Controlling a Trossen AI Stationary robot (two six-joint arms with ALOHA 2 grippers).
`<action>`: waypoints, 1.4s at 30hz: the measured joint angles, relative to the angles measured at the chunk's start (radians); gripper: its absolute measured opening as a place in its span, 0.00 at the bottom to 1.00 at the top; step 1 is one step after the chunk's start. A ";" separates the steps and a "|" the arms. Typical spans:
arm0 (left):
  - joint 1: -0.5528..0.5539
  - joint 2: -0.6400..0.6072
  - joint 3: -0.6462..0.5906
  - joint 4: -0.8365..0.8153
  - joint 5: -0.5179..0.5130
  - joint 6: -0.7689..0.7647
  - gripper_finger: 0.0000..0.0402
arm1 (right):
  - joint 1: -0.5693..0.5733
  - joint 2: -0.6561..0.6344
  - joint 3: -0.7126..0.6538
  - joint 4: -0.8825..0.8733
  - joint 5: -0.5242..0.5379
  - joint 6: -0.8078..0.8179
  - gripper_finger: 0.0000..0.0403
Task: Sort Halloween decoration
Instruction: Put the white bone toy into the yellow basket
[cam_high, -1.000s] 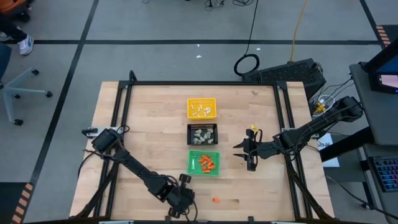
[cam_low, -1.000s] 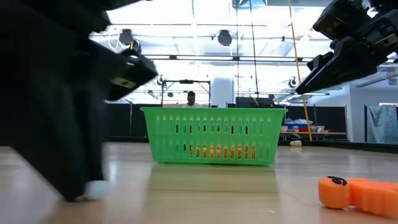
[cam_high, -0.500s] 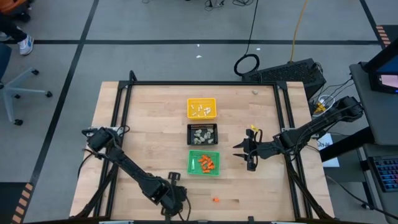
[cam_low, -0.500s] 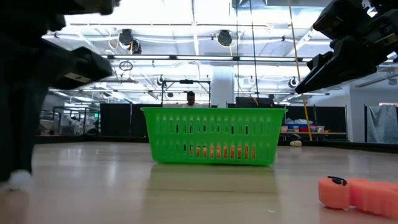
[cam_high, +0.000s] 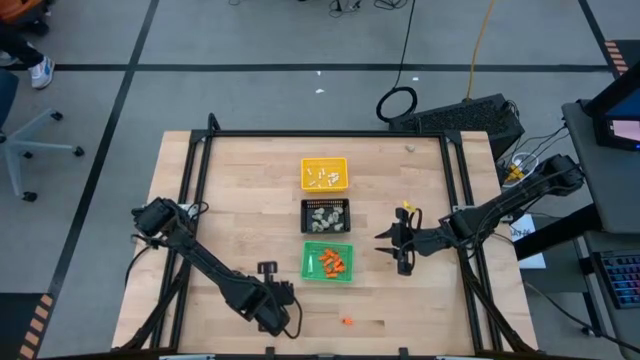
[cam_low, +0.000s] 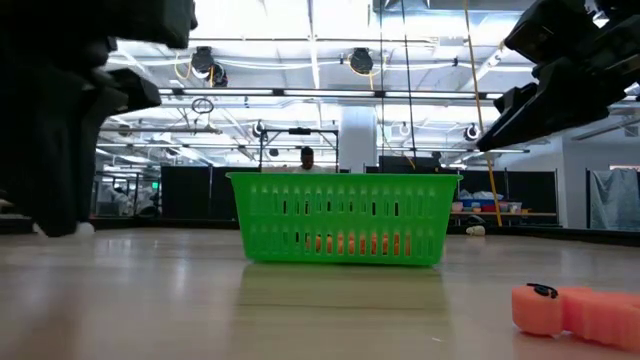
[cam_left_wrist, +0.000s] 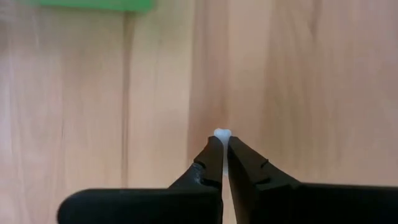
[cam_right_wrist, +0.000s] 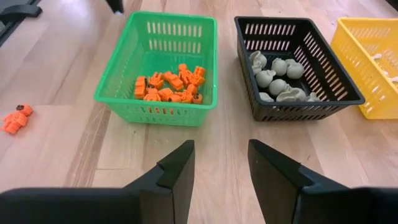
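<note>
Left claw clenched on a small white stick, near the table's front edge | right claw released, idle beside green tray | risk: thin tip-hold slips, stick drops before yellow tray | stray orange piece remains.

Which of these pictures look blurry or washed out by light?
Low view: bright ceiling lights wash out the top, and the orange piece up close is soft. Left wrist view: the green tray and table blur, while the white piece stays sharp.
</note>
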 joint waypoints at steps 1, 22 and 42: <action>0.003 0.000 -0.008 0.000 -0.006 -0.006 0.02 | 0.002 0.000 0.000 -0.001 0.000 0.000 0.33; 0.012 -0.002 -0.080 -0.096 0.018 -0.386 0.02 | 0.035 0.000 0.000 -0.002 0.000 -0.004 0.33; 0.013 -0.005 0.030 -0.290 0.097 -0.024 0.36 | 0.035 0.000 0.000 -0.003 0.000 -0.008 0.33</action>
